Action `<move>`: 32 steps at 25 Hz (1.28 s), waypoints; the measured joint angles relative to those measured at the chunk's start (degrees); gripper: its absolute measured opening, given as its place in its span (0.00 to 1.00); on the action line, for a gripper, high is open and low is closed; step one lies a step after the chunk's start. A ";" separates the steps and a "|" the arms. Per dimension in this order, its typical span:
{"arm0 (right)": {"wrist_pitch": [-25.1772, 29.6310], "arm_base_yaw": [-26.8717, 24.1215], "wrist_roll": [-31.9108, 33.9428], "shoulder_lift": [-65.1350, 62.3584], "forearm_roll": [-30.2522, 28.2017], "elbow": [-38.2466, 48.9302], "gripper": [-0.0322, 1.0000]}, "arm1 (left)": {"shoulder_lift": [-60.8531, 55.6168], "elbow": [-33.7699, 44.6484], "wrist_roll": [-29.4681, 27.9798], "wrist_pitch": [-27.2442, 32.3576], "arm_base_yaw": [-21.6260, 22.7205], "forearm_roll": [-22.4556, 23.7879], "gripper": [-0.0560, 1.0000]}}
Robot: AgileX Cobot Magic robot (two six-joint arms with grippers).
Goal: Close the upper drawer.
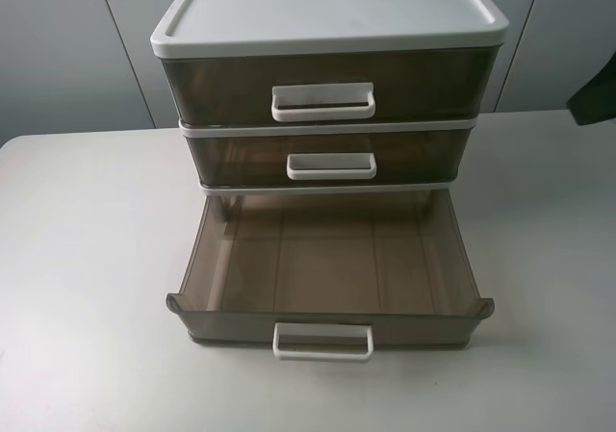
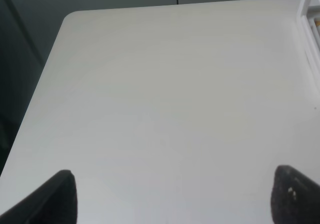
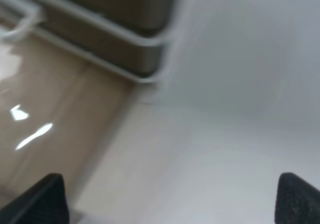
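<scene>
Nearest the camera, the lowest drawer (image 1: 231, 326) is seen pulled out toward 6 o'clock, empty. Behind and above it, toward 12 o'clock on the counter (image 1: 77, 259), the upper drawer (image 1: 241, 158) (the middle tier) looks pushed in, flush or nearly so. It is judged light, stiff and slick, best pressed at its white loop handle (image 1: 331, 166). The left jaws and right jaws are spread wide, empty. Only the open drawer crowds the approach.

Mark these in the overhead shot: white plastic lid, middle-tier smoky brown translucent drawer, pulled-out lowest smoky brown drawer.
white plastic lid (image 1: 327, 4), exterior high view, flat top surface.
middle-tier smoky brown translucent drawer (image 1: 330, 165), exterior high view, front panel inside handle loop.
pulled-out lowest smoky brown drawer (image 1: 330, 268), exterior high view, bare floor.
</scene>
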 joint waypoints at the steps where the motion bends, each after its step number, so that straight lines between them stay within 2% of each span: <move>1: 0.00 -2.22 0.00 -1.75 -0.28 0.41 0.64 | 0.00 0.00 0.00 0.00 0.00 0.00 0.76; 4: -0.36 -8.65 1.94 -7.74 -0.98 2.62 0.64 | 0.00 0.00 0.00 0.00 0.00 0.00 0.76; 7: -2.03 -11.49 4.53 -15.62 -1.11 6.46 0.64 | 0.00 0.00 0.00 0.00 0.00 0.00 0.76; 15: -2.51 -11.69 12.48 -37.59 -1.16 16.82 0.64 | 0.00 0.00 0.00 0.00 0.00 0.00 0.76; 23: 1.23 -11.69 19.55 -54.87 -4.98 21.87 0.64 | 0.00 0.00 0.00 0.00 0.00 0.00 0.76; 32: 2.95 -10.21 22.00 -57.43 -6.59 27.09 0.64 | 0.00 0.00 0.00 0.00 0.00 0.00 0.76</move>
